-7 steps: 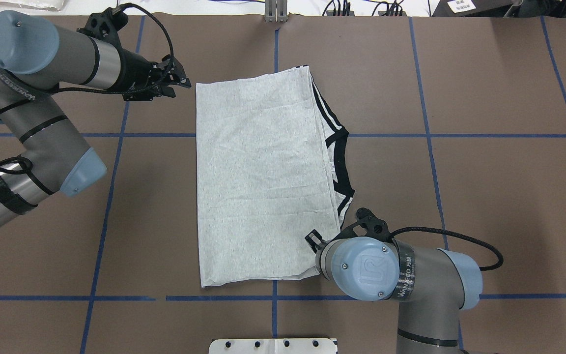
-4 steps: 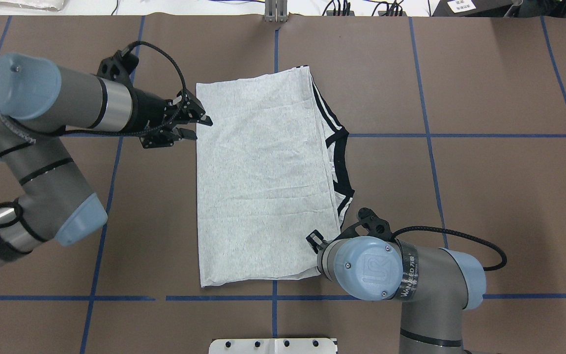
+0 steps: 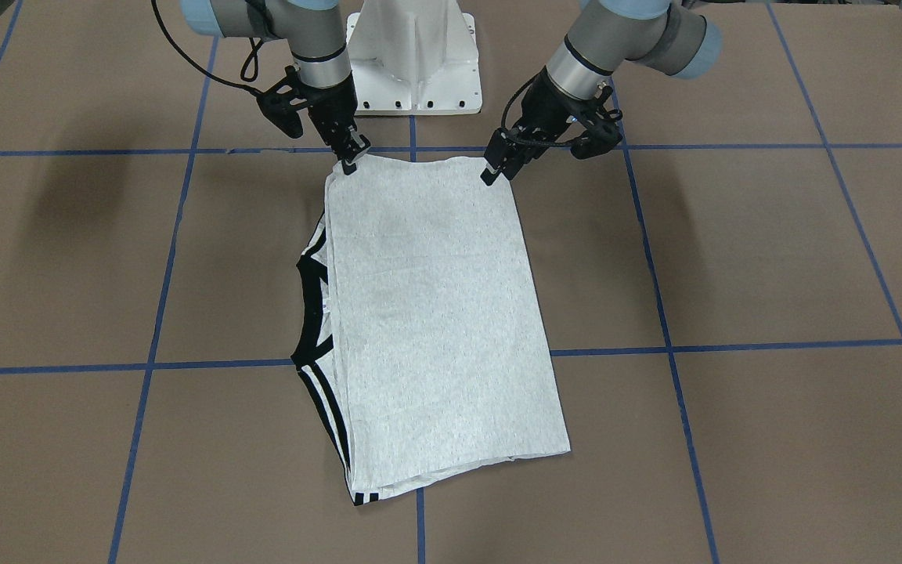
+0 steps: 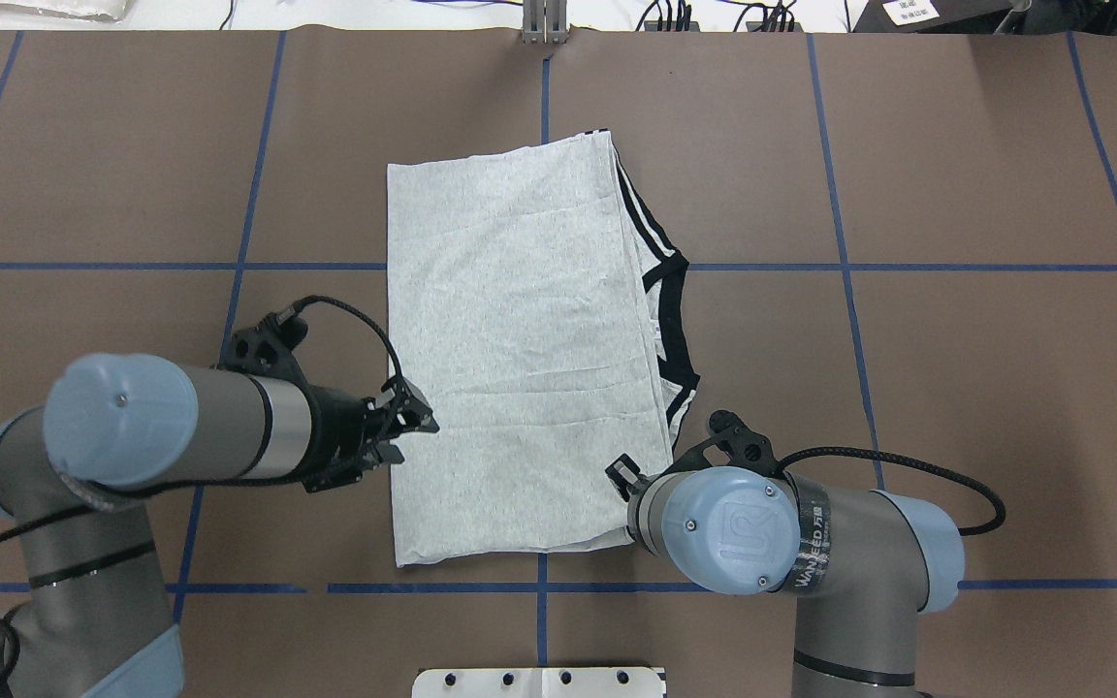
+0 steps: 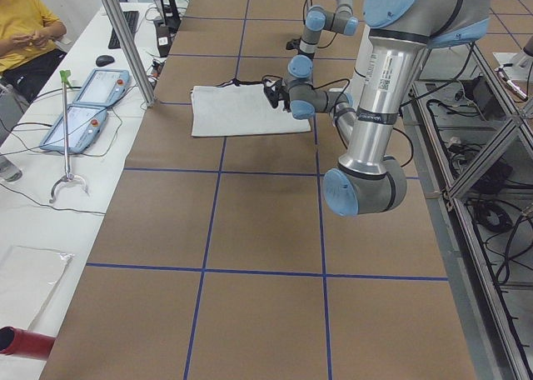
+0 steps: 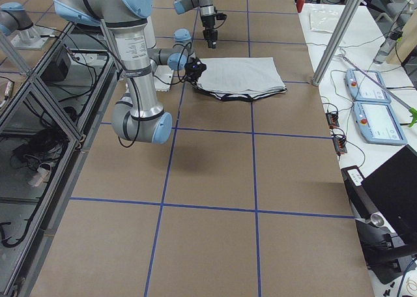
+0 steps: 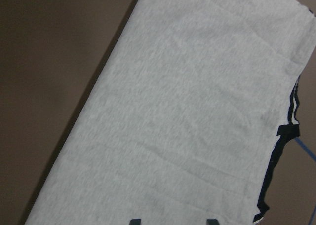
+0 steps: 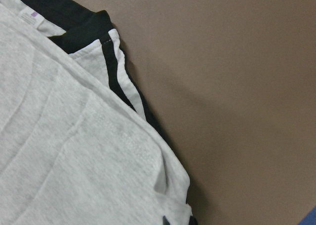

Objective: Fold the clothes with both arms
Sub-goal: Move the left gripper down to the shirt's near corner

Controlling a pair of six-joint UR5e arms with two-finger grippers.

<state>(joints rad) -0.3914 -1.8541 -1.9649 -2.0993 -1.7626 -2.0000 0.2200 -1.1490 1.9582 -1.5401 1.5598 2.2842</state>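
Note:
The light grey T-shirt [image 4: 520, 339] lies folded into a long rectangle on the brown table, back side up, with the black neckband and shoulder stripes [image 4: 660, 281] peeking out on its right edge. The cartoon print is hidden. My left gripper [image 4: 408, 431] is open at the shirt's left edge near its near-left corner; in the front view it [image 3: 496, 168] hovers at that corner. My right gripper [image 3: 351, 160] sits on the near-right corner and looks shut on the shirt's corner [image 8: 168, 205]. The left wrist view shows the shirt [image 7: 173, 111] below two spread fingertips.
The white pedestal base [image 3: 412, 63] stands just behind the shirt's near edge. Blue tape lines [image 4: 840, 267] cross the brown table. An operator in yellow [image 5: 25, 30] and two teach pendants [image 5: 83, 105] are beyond the table's far side.
My left arm has swept from the shirt's far-left corner along its left edge to near the near-left corner. The right arm has barely moved.

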